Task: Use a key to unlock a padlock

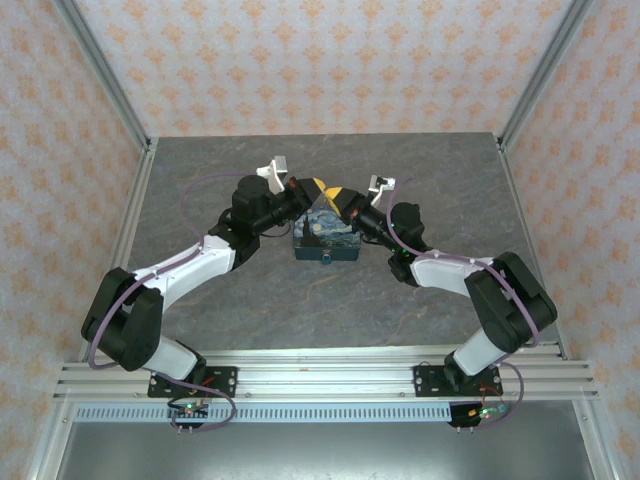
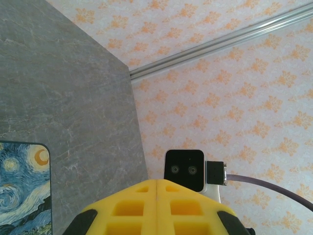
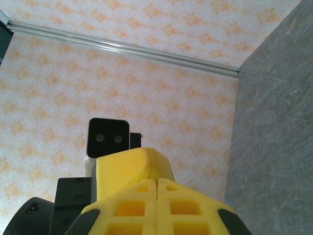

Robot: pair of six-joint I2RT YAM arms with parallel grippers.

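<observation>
The dark-blue swirl-patterned box [image 1: 325,238] lies mid-table, and its corner shows in the left wrist view [image 2: 22,191]. A tiny blue padlock [image 1: 327,258] sits at the box's near face. The key is hidden. My left gripper [image 1: 317,187] and right gripper [image 1: 338,197] meet tip to tip just above the box's far edge. The left gripper [image 2: 156,181] has its yellow fingers [image 2: 127,208] pressed together, and nothing shows between them. The right gripper [image 3: 156,180] is likewise shut with nothing visible in it. The left gripper's yellow fingers [image 3: 128,166] form its very tip.
The grey stone-look table [image 1: 200,290] is fenced by patterned walls [image 1: 320,60] and metal rails [image 1: 110,90]. Each wrist camera sees the other arm's camera housing [image 2: 184,170] [image 3: 107,138] close by. Open tabletop lies on all sides of the box.
</observation>
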